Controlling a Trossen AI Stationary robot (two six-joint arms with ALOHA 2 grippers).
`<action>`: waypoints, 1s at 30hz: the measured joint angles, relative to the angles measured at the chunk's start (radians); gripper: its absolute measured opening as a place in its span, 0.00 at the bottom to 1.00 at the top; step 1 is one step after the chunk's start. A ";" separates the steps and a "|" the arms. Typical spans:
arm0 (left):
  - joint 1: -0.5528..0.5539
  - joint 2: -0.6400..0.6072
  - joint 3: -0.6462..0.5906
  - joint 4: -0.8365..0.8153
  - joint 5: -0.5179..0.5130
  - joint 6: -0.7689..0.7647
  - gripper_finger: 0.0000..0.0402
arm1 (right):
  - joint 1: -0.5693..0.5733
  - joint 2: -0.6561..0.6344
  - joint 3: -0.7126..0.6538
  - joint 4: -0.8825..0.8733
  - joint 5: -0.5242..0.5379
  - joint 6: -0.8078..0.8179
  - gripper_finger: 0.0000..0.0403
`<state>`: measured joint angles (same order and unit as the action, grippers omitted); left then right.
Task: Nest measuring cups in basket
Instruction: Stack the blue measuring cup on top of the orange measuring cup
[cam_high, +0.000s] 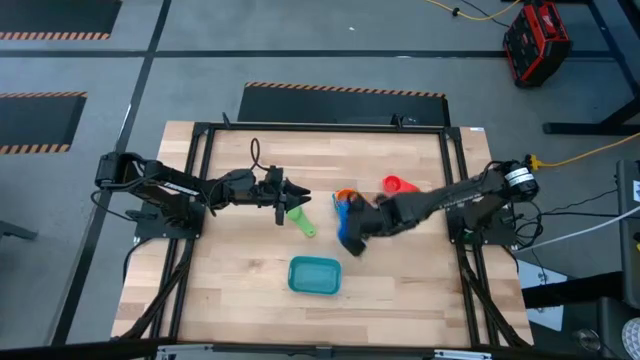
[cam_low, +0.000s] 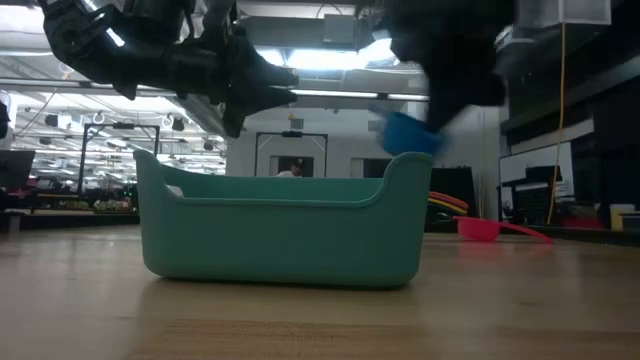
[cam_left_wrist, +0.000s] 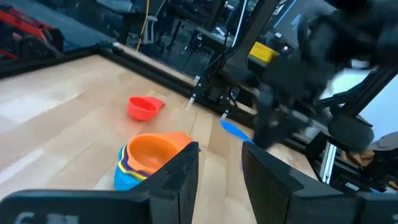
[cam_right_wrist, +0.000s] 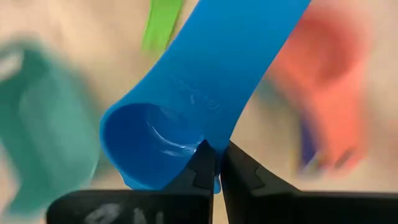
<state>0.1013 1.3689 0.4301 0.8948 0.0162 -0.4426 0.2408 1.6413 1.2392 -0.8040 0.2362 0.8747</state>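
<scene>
My right gripper (cam_high: 350, 238) is shut on a blue measuring cup (cam_right_wrist: 186, 112) and hangs over the table's middle, just beyond the teal basket (cam_high: 314, 275). A nested stack with an orange cup on top (cam_left_wrist: 149, 155) stands on the table next to it. A red cup (cam_high: 400, 185) lies farther right, and a green cup (cam_high: 301, 221) lies on the wood by my left gripper (cam_left_wrist: 221, 171). That gripper points level toward the stack, open, with nothing between its fingers. My right gripper pinches the blue cup's bowl wall at the rim (cam_right_wrist: 210, 144), beside the root of the handle, one finger inside the bowl and one outside. The fingers slant down from the table's right. The cup hangs clear of the table (cam_low: 410, 132), its handle pointing away from the gripper.
The basket (cam_low: 280, 225) stands near the front edge with bare wood around it. A black metal frame (cam_high: 205, 160) runs along the table's sides and back. Cables and a red case (cam_high: 536, 42) lie on the floor beyond.
</scene>
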 joint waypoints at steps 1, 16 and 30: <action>0.000 0.000 0.000 0.002 0.000 0.009 0.29 | -0.018 0.000 0.016 0.006 0.056 -0.034 0.03; -0.056 0.000 0.000 0.067 -0.253 0.262 0.29 | -0.265 0.000 0.053 0.459 0.428 -0.431 0.04; -0.086 0.000 0.000 0.229 -0.532 0.618 0.29 | -0.318 0.000 0.053 0.578 0.412 -0.488 0.04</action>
<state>0.0150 1.3689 0.4305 1.1240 -0.5162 0.1750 -0.0769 1.6413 1.2926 -0.2256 0.6482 0.3870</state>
